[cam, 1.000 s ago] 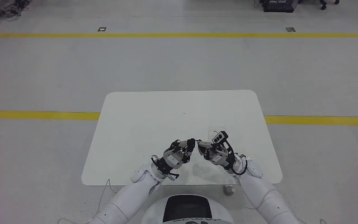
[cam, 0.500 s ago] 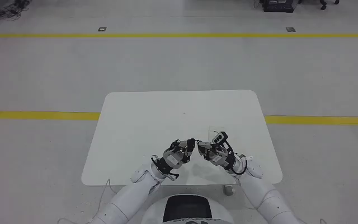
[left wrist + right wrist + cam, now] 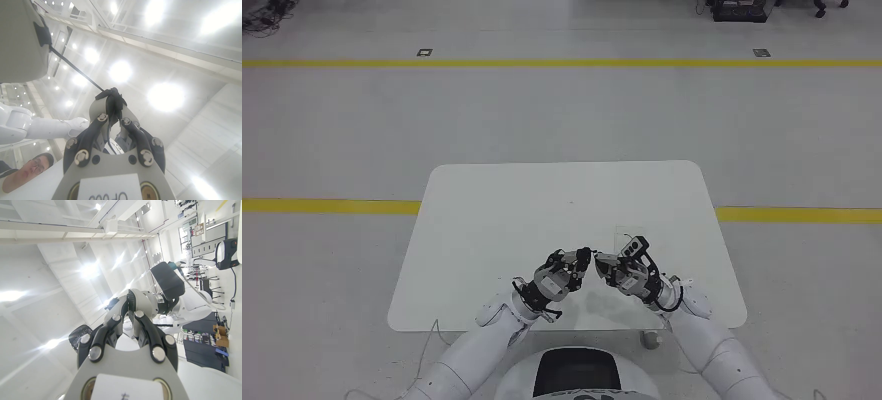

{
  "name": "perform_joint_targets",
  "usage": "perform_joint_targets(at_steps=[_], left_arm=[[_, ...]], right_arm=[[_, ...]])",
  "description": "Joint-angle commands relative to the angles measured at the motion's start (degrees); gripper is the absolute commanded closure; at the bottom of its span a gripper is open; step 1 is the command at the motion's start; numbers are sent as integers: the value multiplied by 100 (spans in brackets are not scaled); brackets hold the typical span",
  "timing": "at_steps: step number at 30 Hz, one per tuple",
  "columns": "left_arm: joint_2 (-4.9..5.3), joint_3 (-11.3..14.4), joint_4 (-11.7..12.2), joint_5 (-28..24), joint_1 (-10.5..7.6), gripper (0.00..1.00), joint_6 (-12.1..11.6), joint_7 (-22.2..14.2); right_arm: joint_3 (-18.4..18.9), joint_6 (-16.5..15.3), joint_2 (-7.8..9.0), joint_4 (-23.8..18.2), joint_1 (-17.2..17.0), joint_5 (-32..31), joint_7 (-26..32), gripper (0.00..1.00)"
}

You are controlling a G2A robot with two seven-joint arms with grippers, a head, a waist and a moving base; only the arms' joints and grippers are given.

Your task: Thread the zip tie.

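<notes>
A black zip tie (image 3: 75, 66) stretches taut between my two grippers. In the left wrist view my left gripper (image 3: 112, 99) is shut on its bunched dark end, and the thin strap runs off to the right gripper's finger (image 3: 22, 37), where it goes in under a black pad. The right wrist view has my right gripper (image 3: 124, 303) shut, with a short black bit of the zip tie (image 3: 111, 303) poking out beside the fingertips. From above, the left gripper (image 3: 580, 262) and right gripper (image 3: 604, 264) stand tip to tip, raised over the front of the table.
The white table (image 3: 562, 200) is bare behind the grippers. The left arm's wrist with its black camera block (image 3: 167, 281) sits close behind the right gripper's fingers. Yellow floor lines run past the table on both sides.
</notes>
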Motion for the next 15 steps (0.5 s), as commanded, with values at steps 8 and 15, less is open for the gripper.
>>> perform_joint_targets(at_steps=[8, 15], left_arm=[[0, 0, 0, 0, 0, 100, 0, 0], [0, 0, 0, 0, 0, 100, 0, 0]], right_arm=[[-9, 125, 5, 78, 2, -38, -28, 57], [-10, 256, 17, 138, -2, -153, -298, 0]])
